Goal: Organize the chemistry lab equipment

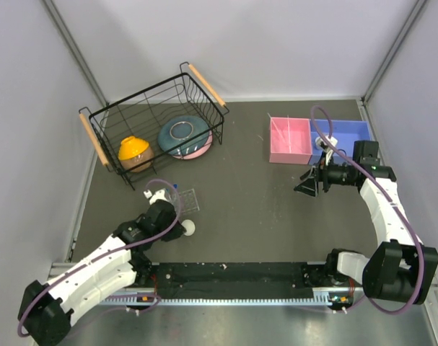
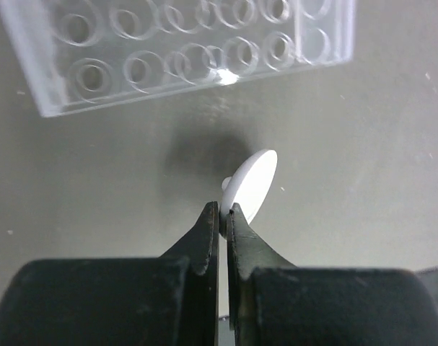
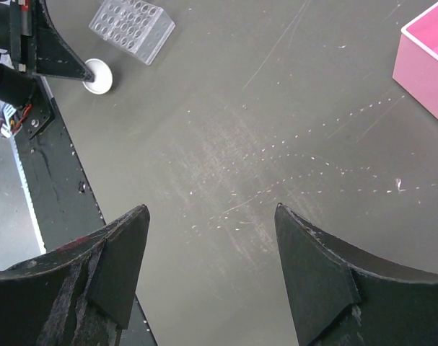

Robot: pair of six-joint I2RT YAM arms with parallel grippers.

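A dark grey bench [image 1: 247,216] sits between pale grey walls [image 1: 31,108]. At back left, a black wire basket [image 1: 110,119] holds an orange bowl [image 1: 134,150] and a teal-and-pink bowl [image 1: 184,135]. At back right, a pink tray [image 1: 291,161] holding thin clear rods [image 1: 280,135] touches a blue tray [image 1: 348,133]. Near the front, the left gripper [image 2: 222,213] is pinched on the rim of a small white disc [image 2: 255,176], beside a clear tube rack [image 2: 190,50]. The right gripper [image 3: 211,216] hangs spread open above the bench.

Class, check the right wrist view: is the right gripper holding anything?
No, the right gripper is open, with only the table showing between its spread fingers.
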